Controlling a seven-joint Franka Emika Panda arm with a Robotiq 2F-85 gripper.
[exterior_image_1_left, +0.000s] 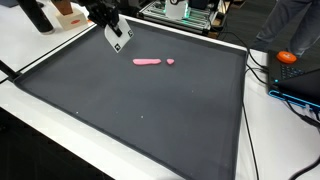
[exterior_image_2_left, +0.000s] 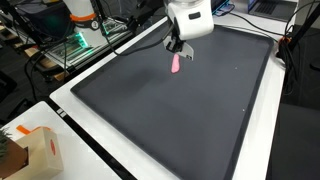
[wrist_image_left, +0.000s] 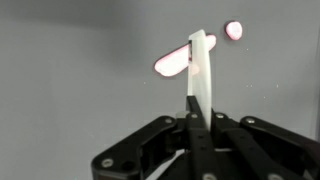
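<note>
Broad, flat white object stands clamped between the closed fingers of the pincer (wrist_image_left: 197, 118), jutting straight out past the fingertips. In the wrist view its far end overlaps a pink piece (wrist_image_left: 170, 63) lying on the dark mat (exterior_image_1_left: 150, 110); whether they touch I cannot tell. A small pink bit (wrist_image_left: 233, 30) lies just beside the piece's end.
</note>
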